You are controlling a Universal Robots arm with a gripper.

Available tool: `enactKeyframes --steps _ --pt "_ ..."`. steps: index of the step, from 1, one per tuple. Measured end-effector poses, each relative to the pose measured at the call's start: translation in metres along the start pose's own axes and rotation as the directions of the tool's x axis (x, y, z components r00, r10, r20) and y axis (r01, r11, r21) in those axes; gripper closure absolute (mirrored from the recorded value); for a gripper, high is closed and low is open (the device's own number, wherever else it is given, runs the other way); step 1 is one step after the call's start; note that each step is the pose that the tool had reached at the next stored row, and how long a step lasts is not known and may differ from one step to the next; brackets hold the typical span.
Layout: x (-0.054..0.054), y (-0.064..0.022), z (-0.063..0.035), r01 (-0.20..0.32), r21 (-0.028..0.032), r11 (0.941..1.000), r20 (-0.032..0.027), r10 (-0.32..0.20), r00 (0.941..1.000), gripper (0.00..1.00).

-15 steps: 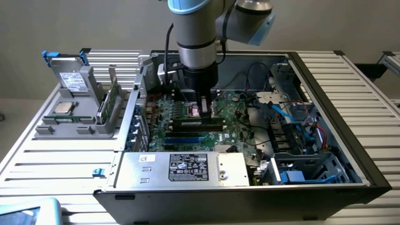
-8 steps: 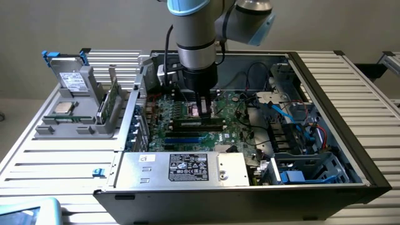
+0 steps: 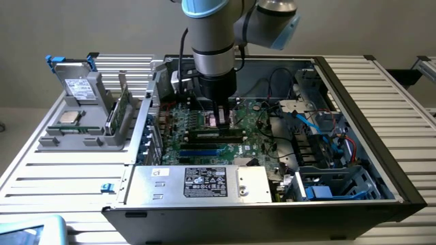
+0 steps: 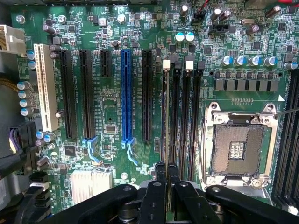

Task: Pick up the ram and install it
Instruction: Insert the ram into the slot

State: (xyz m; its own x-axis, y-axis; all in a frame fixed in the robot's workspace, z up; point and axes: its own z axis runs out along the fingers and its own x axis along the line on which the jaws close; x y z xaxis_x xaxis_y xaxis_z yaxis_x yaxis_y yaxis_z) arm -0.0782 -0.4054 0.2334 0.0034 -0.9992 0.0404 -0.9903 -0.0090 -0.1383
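The ram is a long, slim strip lying along the black memory slots in the middle of the motherboard. The wrist view catches the ram edge-on as a thin line over the outermost slot, beside the long black expansion slot. My gripper reaches straight down into the open computer case. Its fingers are pressed together on the ram's upper edge, about mid-length. My gripper is shut. Whether the ram sits fully in the slot I cannot tell.
An empty processor socket lies beside the slots. The case holds cables, drive cages and a power supply. On the exterior view's left, a grey fixture carries a silver processor chip, a labelled drive and another green board.
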Motion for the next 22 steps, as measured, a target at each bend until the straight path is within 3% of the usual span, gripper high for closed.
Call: enactKeyframes --steps 22 --pt "0.0009 0.0004 0.0022 -0.006 0.0018 1.0 -0.0008 0.006 1.0 0.87"
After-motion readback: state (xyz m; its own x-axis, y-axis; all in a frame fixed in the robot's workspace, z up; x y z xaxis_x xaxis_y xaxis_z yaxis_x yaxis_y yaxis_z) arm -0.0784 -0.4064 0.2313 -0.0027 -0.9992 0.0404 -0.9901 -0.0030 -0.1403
